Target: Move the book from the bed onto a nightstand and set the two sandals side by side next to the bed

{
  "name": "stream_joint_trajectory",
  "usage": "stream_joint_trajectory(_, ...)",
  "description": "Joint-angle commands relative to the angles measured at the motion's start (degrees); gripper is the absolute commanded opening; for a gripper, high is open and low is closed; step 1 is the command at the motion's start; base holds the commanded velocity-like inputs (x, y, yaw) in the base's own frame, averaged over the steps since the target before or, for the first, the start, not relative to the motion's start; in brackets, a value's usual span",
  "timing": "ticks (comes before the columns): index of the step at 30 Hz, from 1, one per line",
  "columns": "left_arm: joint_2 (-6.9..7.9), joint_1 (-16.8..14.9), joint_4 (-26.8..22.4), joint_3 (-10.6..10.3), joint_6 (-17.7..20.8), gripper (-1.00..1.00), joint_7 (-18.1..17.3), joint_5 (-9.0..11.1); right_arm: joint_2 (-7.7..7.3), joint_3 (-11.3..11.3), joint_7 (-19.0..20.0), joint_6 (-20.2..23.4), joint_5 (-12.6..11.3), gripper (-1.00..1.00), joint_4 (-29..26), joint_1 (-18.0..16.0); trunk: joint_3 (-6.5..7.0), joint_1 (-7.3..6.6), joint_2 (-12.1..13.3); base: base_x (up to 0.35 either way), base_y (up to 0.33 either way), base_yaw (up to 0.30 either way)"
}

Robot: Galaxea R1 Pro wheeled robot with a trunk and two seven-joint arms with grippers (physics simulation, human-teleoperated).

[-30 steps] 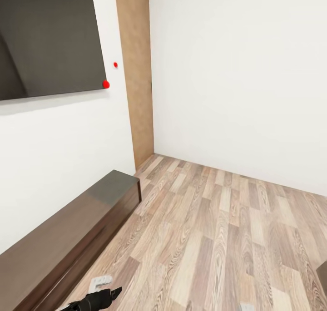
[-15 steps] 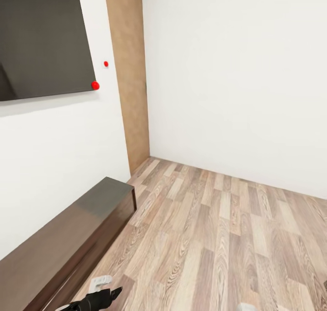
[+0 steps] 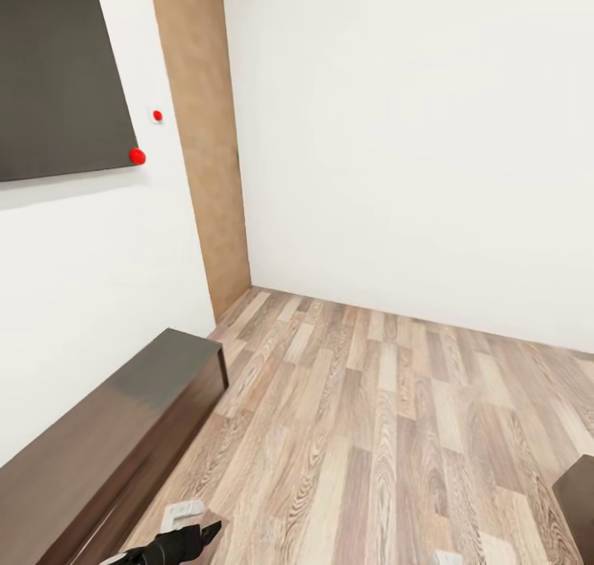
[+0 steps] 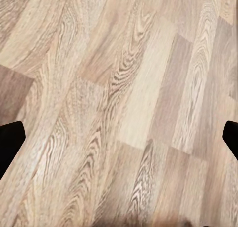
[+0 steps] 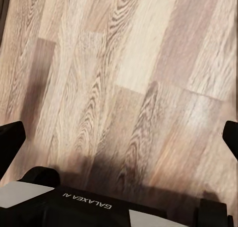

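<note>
Nearest in the head view, the left gripper (image 3: 200, 534) pokes in at the lower edge, black and cut off by the frame, hanging over the wood-plank floor (image 3: 388, 433). In the left wrist view its two dark fingertips (image 4: 10, 145) sit at opposite edges with bare planks between them — spread wide, holding nothing. The right gripper (image 5: 119, 137) is spread the same way over the planks, and the black housing below it reads "GALAXEA AI", seen upside down.

Along the left wall runs the long dark-brown floor cabinet (image 3: 107, 441), its long axis pointing toward the far corner. A dark block (image 3: 579, 499) is cut off at the lower right — hard to identify. Higher up, a dark wall panel (image 3: 58, 78) with two red dots (image 3: 137, 156) beside it, then a tan strip (image 3: 202, 136) and white walls of the bedroom (image 3: 412, 136).
</note>
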Motion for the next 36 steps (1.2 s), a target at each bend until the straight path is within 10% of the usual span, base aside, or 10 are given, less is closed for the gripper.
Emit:
stream_joint_trajectory(1, -0.01, -0.03, -0.01, 0.45, -0.05, 1.00, -0.29, -0.48, 0.02, -0.49, 0.27, 0.33, 0.39, 1.00, -0.07, -0.03, -0.05, 0.00, -0.03, 0.124, 0.000, -0.119)
stream_joint_trajectory(36, -0.01, -0.03, 0.06, 0.45, -0.05, 1.00, -0.29, -0.48, 0.02, -0.49, 0.31, 0.33, 0.36, 1.00, -0.07, -0.03, -0.05, 0.00, -0.03, 0.242, 0.000, -0.091)
